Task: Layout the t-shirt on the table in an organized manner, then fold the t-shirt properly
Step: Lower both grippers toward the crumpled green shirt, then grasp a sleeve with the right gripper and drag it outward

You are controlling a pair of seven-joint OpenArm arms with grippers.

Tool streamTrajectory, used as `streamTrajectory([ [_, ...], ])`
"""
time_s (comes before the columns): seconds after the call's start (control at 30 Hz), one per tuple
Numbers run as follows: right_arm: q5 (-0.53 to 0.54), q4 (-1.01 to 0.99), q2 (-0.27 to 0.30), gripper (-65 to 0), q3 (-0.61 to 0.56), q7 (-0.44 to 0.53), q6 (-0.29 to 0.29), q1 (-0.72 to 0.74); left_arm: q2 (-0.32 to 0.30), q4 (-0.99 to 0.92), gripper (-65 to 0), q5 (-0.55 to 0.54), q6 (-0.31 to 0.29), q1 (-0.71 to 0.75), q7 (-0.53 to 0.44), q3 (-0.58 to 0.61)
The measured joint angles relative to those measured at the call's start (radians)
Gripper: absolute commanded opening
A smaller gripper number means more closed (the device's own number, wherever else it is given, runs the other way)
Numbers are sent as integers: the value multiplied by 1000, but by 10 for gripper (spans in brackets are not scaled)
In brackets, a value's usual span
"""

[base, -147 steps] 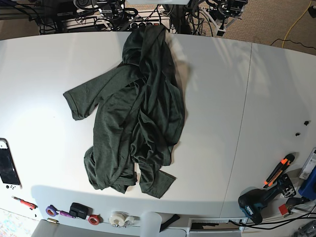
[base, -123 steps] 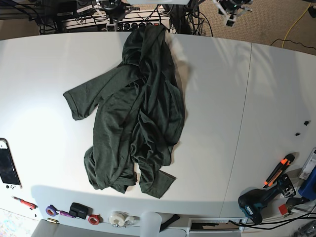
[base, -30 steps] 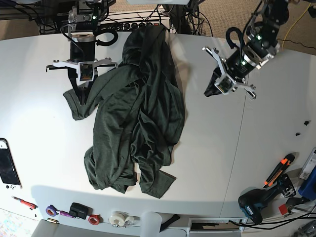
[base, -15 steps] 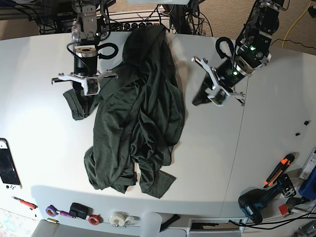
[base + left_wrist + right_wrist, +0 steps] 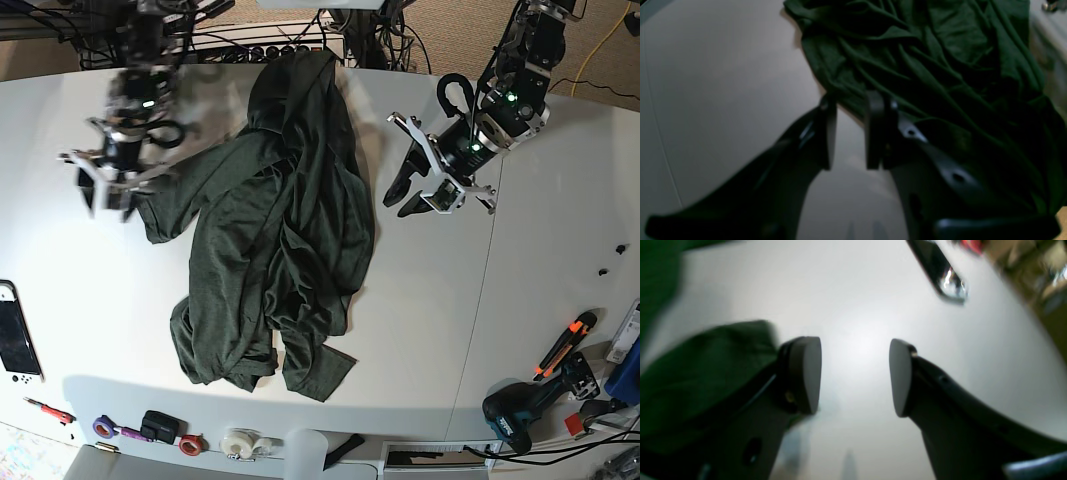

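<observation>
While both end effectors, left [image 5: 850,131] and right [image 5: 855,376], are hovering open and empty, the bunched t-shirt [image 5: 280,220] is risking a multi-layer pinch on the tabletop [image 5: 560,200].

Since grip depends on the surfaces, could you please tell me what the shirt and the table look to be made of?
Shirt: soft, thin matte knit, probably jersey; it drapes in many fine creases. Table: hard, smooth white top, likely laminate; it shows soft glare and a thin seam.

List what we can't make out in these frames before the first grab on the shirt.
- Right gripper, base view: motion-blurred, so whether it touches the t-shirt sleeve is unclear.
- Right wrist view: blurred; sleeve edge partly behind one finger.
- Left wrist view: dim; left gripper hides the nearest shirt edge.
- Base view: collar and hem lost in the folds.
</observation>
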Motion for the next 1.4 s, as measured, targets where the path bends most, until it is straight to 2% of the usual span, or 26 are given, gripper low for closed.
streamTrajectory([
  [0.17,268,-1,16,-328,134,-192,255,67,0,0,-490,0,0,0,1,0],
  [0.27,365,-1,40,-328,140,-284,325,106,0,0,-490,0,0,0,0,0],
  [0.53,378,-2,44,-328,137,-297,335,124,0,0,-490,0,0,0,0,0],
  [0.63,416,-66,47,-328,119,-290,368,152,0,0,-490,0,0,0,0,0],
  [0.7,417,-156,46,-329,87,-294,369,185,0,0,-490,0,0,0,0,0],
  [0.73,408,-201,45,-334,72,-260,375,200,0,0,-490,0,0,0,0,0],
  [0.77,415,-234,45,-368,63,-252,372,219,0,0,-490,0,0,0,0,0],
  [0.9,320,-322,64,-650,48,-259,371,290,0,0,-490,0,1,0,3,0],
  [1.0,267,-308,87,-650,46,-272,375,277,0,0,-490,0,0,0,3,0],
  [1.2,109,-218,216,-650,48,-422,196,172,-3,-8,-490,0,9,-5,2,0],
  [1.4,61,-175,297,-650,42,-419,120,107,-3,-19,-490,0,12,-22,-1,0],
])
